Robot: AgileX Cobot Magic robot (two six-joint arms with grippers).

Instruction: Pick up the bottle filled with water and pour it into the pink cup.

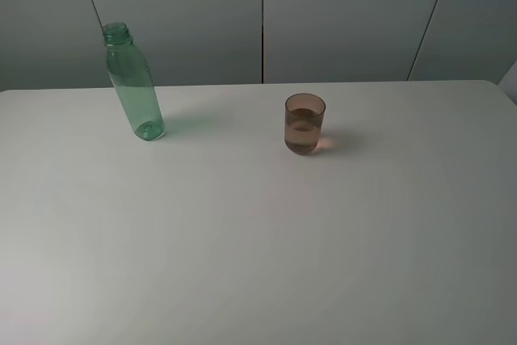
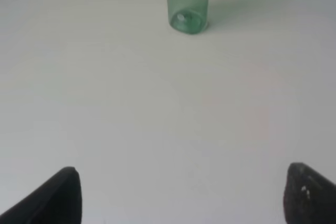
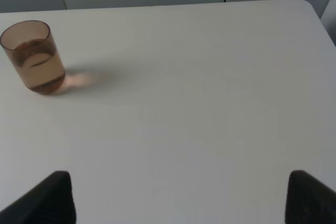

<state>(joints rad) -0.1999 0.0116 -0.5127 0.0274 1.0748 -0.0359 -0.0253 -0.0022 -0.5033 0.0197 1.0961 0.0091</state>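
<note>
Green transparent plastic: the bottle [image 1: 133,82], uncapped, upright on the white table [image 1: 258,240] at far left in the exterior high view. The pink cup [image 1: 304,124], translucent, part-filled with liquid, stands upright near the table's middle, well apart from the bottle. No arm shows here.

Left wrist view: bottle base [image 2: 187,3] ahead; left gripper [image 2: 181,195] released, fingers spread wide, holding nothing.

Right wrist view: cup [image 3: 33,56] ahead and off to one side; right gripper [image 3: 178,198] likewise spread, empty.
</note>
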